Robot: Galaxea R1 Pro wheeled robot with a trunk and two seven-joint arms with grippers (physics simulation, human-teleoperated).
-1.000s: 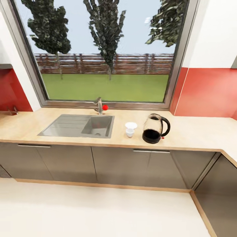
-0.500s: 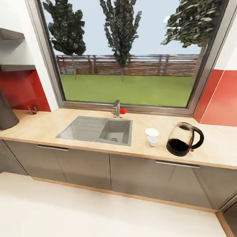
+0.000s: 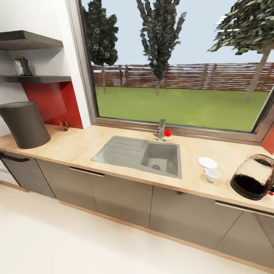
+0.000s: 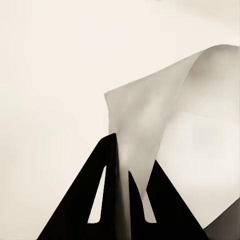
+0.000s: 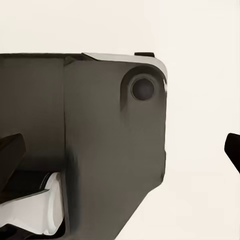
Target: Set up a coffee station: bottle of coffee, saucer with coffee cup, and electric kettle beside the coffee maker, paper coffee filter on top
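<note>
From the head camera I see the coffee maker (image 3: pixel 24 124) at the tabletop's (image 3: pixel 76 146) left end, the bottle of coffee (image 3: pixel 22 66) on the kitchen shelf (image 3: pixel 38 79). Right of the sink (image 3: pixel 140 156), the coffee cup (image 3: pixel 211 175) sits just beside the saucer (image 3: pixel 207 162), the electric kettle (image 3: pixel 254 182) farther right. My left gripper (image 4: pixel 120 165) looks closed; the right gripper's state I cannot tell.

light wood-grain kitchen countertop (image 3: pixel 76 146), glossy grey cabinet fronts (image 3: pixel 121 194), clear-glass electric kettle (image 3: pixel 254 177).

A home kitchen: wood-grain countertop (image 3: pixel 87 146) with inset sink (image 3: pixel 160 160), cabinets below, garden window (image 3: pixel 179 64) behind.
</note>
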